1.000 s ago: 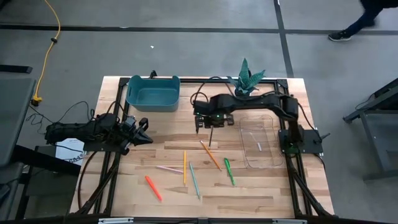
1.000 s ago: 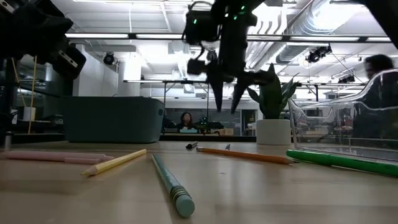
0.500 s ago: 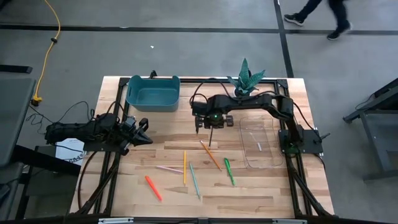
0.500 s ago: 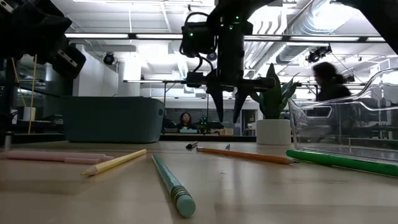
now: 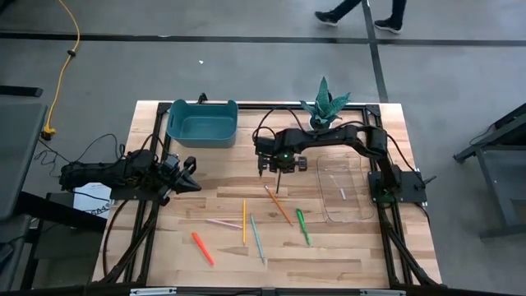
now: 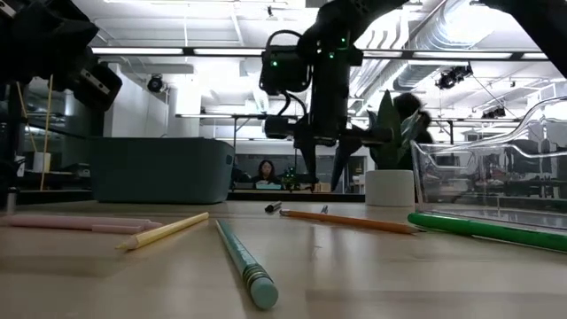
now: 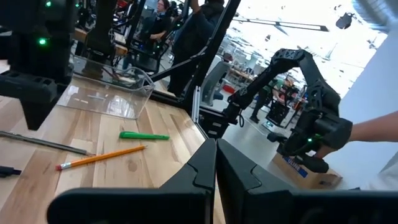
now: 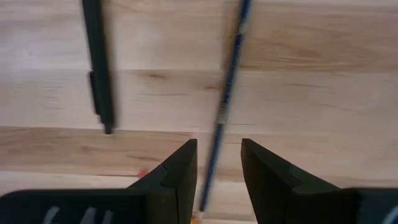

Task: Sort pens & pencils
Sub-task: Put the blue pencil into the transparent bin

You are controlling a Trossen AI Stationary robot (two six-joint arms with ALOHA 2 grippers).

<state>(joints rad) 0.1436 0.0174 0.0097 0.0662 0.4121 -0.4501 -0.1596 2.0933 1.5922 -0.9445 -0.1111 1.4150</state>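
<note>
My right gripper (image 5: 278, 167) hangs open above the table's middle, fingers pointing down. In the right wrist view its fingers (image 8: 180, 171) stand on either side of the dark blue pencil (image 8: 226, 93) without touching it. The black pen (image 8: 97, 68) lies beside that pencil. Nearer the front edge lie the orange pencil (image 5: 278, 205), yellow pencil (image 5: 244, 220), teal pencil (image 5: 257, 238), green pen (image 5: 303, 226), pink pen (image 5: 223, 223) and red-orange pen (image 5: 202, 248), all flat on the wood. My left gripper (image 5: 191, 175) waits shut at the table's left, level.
A teal bin (image 5: 201, 123) stands at the far left of the table. A clear tray (image 5: 341, 189) lies at the right, and a potted plant (image 5: 325, 103) at the far edge. People walk in the room beyond.
My right gripper has come down toward the dark blue pencil, staying open; in the low view its fingers now hang nearer the tabletop. The pens and pencils have not moved.
</note>
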